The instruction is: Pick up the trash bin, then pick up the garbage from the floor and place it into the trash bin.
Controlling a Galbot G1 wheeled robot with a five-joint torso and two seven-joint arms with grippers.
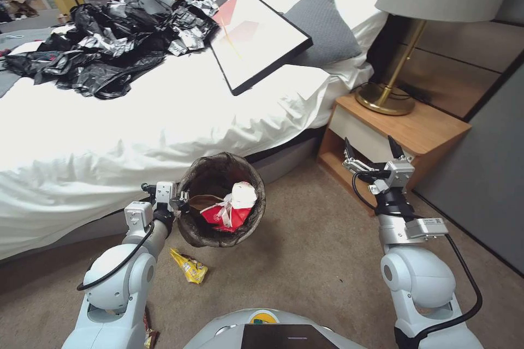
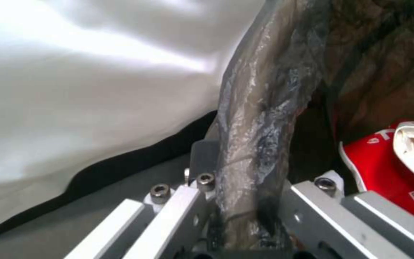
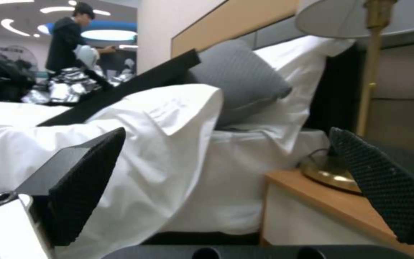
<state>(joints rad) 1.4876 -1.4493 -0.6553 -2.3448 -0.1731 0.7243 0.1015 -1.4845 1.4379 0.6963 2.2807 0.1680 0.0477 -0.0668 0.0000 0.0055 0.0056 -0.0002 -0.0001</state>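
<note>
The trash bin (image 1: pixel 215 158), a small round bucket lined with a dark brown bag, hangs tilted above the carpet beside the bed. My left gripper (image 1: pixel 183 199) is shut on its rim, and the left wrist view shows the liner-covered rim (image 2: pixel 260 118) clamped between the jaws of that gripper (image 2: pixel 250 187). Inside lie a red-and-white paper cup (image 1: pixel 224 217) (image 2: pixel 384 169), a white tissue wad (image 1: pixel 243 194) and brown paper (image 1: pixel 201 202). A yellow snack wrapper (image 1: pixel 189 267) lies on the floor below the bin, and another wrapper (image 1: pixel 150 336) lies by my base. My right gripper (image 1: pixel 374 150) (image 3: pixel 235 187) is raised, open and holding nothing, in front of the nightstand.
The white bed (image 1: pixel 109 131) runs along the left, carrying a heap of black and silver sheeting (image 1: pixel 103 49), a framed picture (image 1: pixel 251 32) and a grey pillow (image 1: pixel 322 24). A wooden nightstand (image 1: pixel 415 125) with a brass lamp (image 1: pixel 385 98) stands close to my right gripper. A dark wall panel (image 1: pixel 480 174) bounds the right.
</note>
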